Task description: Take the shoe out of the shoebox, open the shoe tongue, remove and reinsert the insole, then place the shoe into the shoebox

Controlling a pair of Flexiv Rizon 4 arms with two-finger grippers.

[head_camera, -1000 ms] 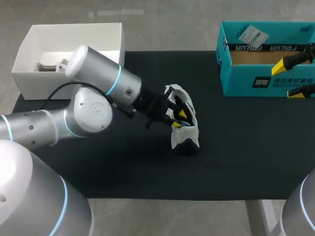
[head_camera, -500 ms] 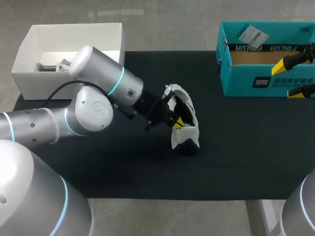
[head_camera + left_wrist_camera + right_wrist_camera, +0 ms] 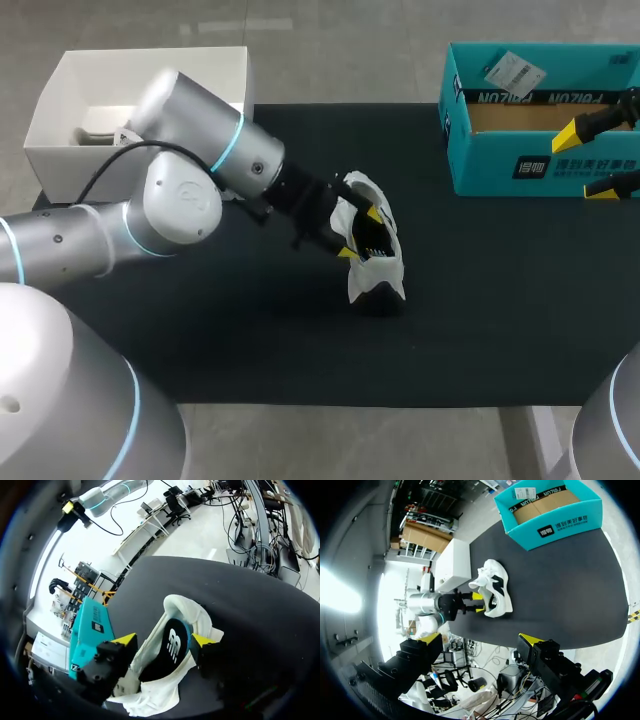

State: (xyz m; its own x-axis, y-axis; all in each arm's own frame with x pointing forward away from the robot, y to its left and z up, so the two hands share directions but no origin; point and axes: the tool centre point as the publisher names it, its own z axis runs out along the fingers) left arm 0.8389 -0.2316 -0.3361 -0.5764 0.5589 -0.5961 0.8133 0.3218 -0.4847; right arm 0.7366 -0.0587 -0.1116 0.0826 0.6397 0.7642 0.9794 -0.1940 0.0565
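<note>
Two yellow-tipped fingers of the left gripper [image 3: 164, 640] stand wide apart, one at each side of the white shoe's [image 3: 376, 264] mouth, with the black insole [image 3: 168, 652] showing between them. The shoe lies near the middle of the black mat [image 3: 250, 340], well apart from the teal shoebox [image 3: 500, 168] at the far right. Beside that box the right gripper [image 3: 590, 158] hangs with its fingers spread.

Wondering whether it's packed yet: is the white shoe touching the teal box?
Apart. The head view shows the shoe lying mid-mat, with a wide stretch of bare black mat between it and the teal box.
</note>
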